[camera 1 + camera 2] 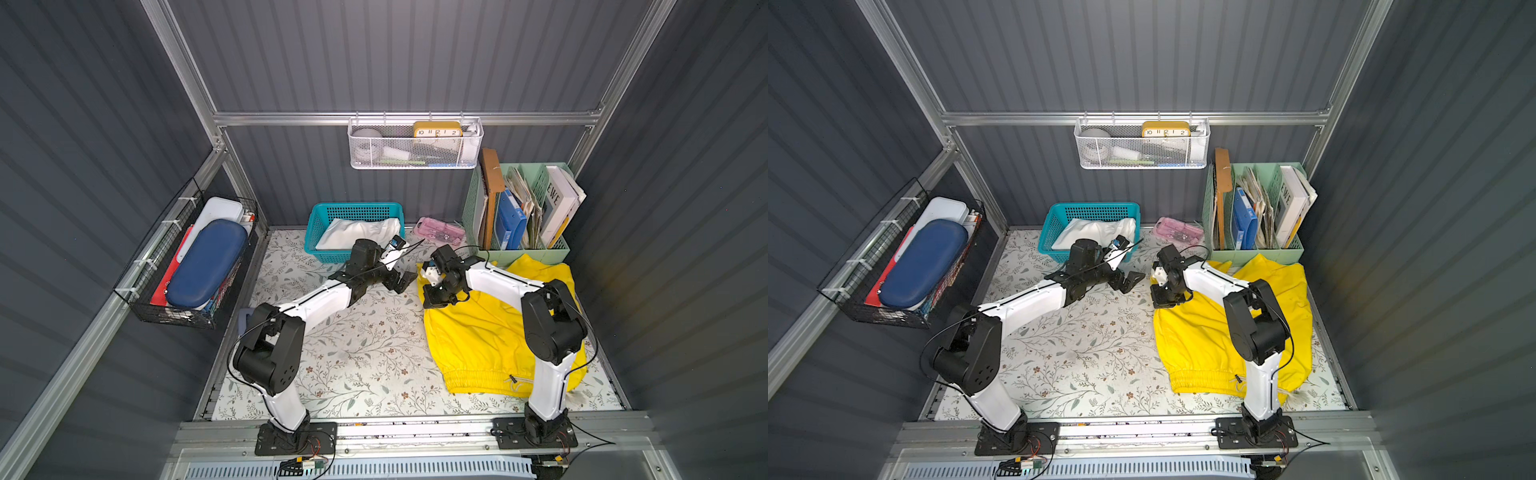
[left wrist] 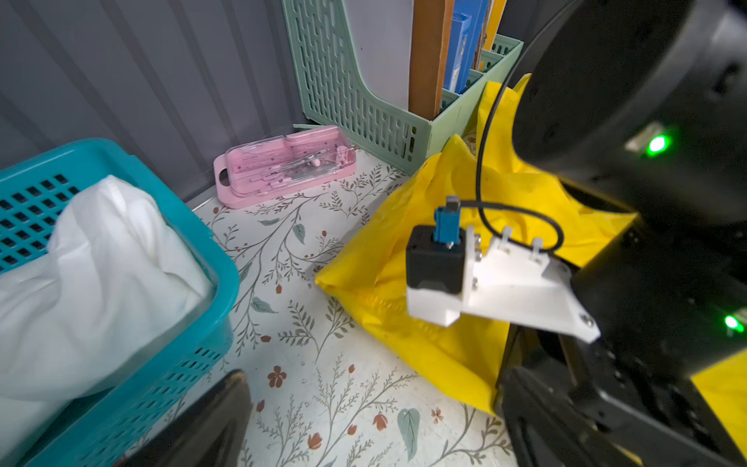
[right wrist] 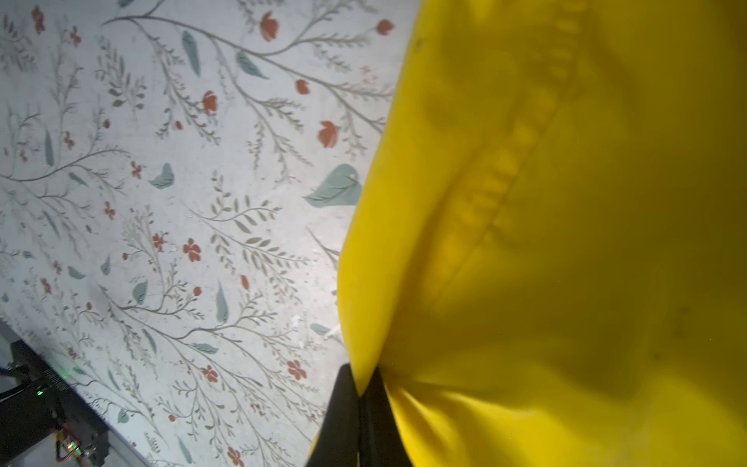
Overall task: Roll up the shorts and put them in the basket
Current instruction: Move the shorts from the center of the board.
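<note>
In both top views, the yellow shorts (image 1: 478,332) lie spread on the right of the floral bench (image 1: 353,353), with the gathered waistband toward the arms' bases. The white shorts (image 1: 357,232) sit bundled in a teal basket (image 1: 318,249) at the back. Your right jaws are down on the yellow pair's far corner. Your left jaws stand spread over bare bench just beside it, holding nothing.

In the left wrist view, the yellow shorts (image 2: 384,263) rise in a peak at that corner, with a pink case (image 2: 283,165) beyond.

In the right wrist view, the right jaws are pressed together, pinching a fold of the yellow shorts (image 3: 566,242).

This looks like the opening grasp. The next move likely calls for your left jaws to take the same edge, so that both can turn it over toward the waistband.
</note>
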Robot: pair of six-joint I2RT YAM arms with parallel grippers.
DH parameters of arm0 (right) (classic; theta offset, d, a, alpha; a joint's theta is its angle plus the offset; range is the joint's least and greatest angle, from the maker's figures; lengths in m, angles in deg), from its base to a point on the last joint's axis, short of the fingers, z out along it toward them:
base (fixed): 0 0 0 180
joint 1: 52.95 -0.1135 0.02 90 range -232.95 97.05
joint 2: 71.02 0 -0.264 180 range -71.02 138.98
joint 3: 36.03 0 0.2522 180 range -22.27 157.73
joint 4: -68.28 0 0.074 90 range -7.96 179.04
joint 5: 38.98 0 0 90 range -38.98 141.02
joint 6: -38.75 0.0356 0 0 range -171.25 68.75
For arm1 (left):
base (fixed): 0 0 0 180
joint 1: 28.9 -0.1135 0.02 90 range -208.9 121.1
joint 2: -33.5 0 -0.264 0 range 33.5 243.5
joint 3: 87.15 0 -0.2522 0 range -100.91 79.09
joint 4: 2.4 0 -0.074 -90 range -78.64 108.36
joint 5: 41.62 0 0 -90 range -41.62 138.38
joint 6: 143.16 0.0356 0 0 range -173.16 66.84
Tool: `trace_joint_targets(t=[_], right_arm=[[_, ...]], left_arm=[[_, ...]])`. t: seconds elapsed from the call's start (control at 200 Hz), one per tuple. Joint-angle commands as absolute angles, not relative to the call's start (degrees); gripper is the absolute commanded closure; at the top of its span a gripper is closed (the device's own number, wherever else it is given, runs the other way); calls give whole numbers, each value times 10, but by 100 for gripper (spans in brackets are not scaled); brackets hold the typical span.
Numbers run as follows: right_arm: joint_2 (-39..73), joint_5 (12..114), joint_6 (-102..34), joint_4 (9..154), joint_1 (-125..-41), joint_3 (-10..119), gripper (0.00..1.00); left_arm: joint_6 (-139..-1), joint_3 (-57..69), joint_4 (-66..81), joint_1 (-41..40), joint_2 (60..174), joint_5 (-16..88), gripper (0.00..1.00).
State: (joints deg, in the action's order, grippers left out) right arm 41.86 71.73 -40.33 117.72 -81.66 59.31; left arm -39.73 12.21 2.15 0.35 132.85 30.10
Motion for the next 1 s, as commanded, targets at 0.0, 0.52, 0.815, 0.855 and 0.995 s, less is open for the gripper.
trace_joint_targets(t=[0.0,0.52,0.815,0.855,0.995], right_arm=[[438,785,-397,1166,-838,624,100],[377,838,-452,1144,-839,622,61],[277,739,-454,1170,-736,545,59],[267,718,-452,1174,-717,531,61],[238,659,-444,1184,-649,479,81]], left_arm=[[-416,133,41,-5,1308,327,0],[-448,147,36,-32,1297,317,0],[-457,142,19,-29,1331,249,9],[-463,143,17,-27,1336,236,19],[-487,150,7,-10,1361,190,73]])
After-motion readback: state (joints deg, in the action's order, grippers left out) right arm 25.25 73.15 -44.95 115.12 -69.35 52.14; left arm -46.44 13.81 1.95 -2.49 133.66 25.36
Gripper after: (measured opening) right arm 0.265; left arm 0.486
